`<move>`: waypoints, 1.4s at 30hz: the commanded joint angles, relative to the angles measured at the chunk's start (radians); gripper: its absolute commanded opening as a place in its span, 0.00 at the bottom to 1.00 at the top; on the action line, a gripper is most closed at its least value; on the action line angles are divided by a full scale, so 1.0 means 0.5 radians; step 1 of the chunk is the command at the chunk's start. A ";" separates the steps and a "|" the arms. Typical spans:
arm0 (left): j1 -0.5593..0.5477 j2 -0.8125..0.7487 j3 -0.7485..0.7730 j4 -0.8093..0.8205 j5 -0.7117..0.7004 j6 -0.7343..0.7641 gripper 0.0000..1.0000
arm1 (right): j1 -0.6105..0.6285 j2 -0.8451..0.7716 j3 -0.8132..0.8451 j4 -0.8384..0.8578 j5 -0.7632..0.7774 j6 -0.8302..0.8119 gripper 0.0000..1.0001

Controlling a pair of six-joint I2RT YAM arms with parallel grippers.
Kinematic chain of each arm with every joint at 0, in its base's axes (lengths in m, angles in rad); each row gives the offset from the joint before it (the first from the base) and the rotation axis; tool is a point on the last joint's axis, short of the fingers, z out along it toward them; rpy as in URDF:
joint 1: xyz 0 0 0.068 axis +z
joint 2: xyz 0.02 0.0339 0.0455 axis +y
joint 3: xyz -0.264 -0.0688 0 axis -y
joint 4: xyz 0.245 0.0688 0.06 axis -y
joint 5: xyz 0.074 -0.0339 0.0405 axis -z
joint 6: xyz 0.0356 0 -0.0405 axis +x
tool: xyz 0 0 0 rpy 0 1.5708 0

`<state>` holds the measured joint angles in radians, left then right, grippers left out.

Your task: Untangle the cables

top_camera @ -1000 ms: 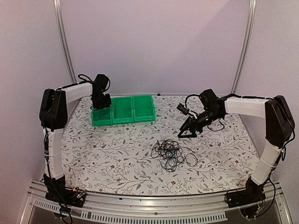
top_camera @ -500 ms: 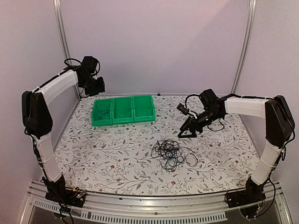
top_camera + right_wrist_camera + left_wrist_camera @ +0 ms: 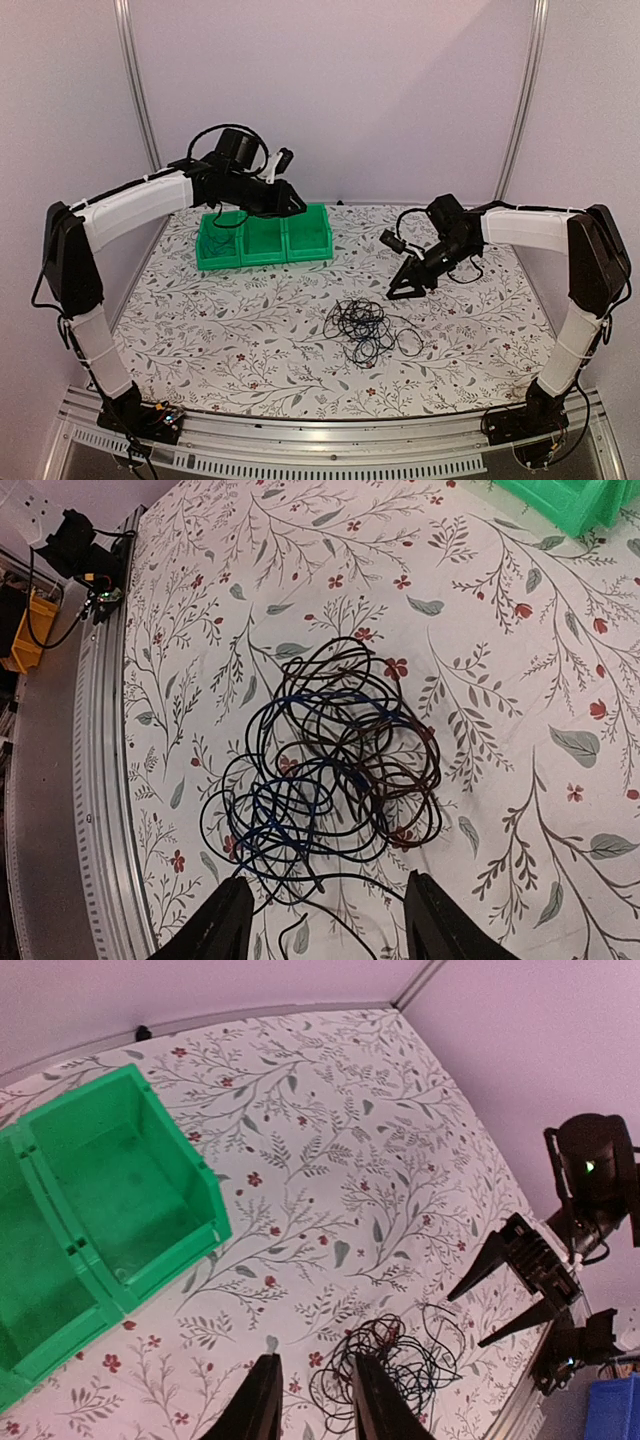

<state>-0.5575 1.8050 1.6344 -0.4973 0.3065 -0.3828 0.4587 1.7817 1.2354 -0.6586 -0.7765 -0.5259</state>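
The cables (image 3: 368, 328) lie as one hand-sized tangle of thin black cords with one blue cord on the flowered table, right of centre. The tangle also shows in the left wrist view (image 3: 410, 1365) and the right wrist view (image 3: 330, 770). My left gripper (image 3: 296, 204) is open and empty, held high over the green bins and far from the tangle; its fingers (image 3: 262, 1405) frame the tangle's near side. My right gripper (image 3: 403, 290) is about half open and empty, hovering just behind and right of the tangle, pointing down at it (image 3: 330, 915).
Three joined green bins (image 3: 305, 232) stand at the back left; a thin dark cord seems to lie in the leftmost one (image 3: 218, 240). The metal front rail (image 3: 90, 780) runs along the table's near edge. The right arm's fingers (image 3: 520, 1270) show in the left wrist view.
My left arm has lifted out of the leftmost bin, swung up and back, then moved right over the bins. My right gripper has shifted slightly. The tangle has not moved.
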 commanded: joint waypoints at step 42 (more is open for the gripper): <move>-0.428 0.281 -0.108 0.644 0.509 -0.031 0.34 | 0.021 -0.016 0.234 -0.086 0.384 -0.209 0.00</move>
<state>-0.7753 1.9564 1.5539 -0.2787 0.5171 -0.3698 0.4641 1.9205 1.2488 -0.6373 -0.5678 -0.6102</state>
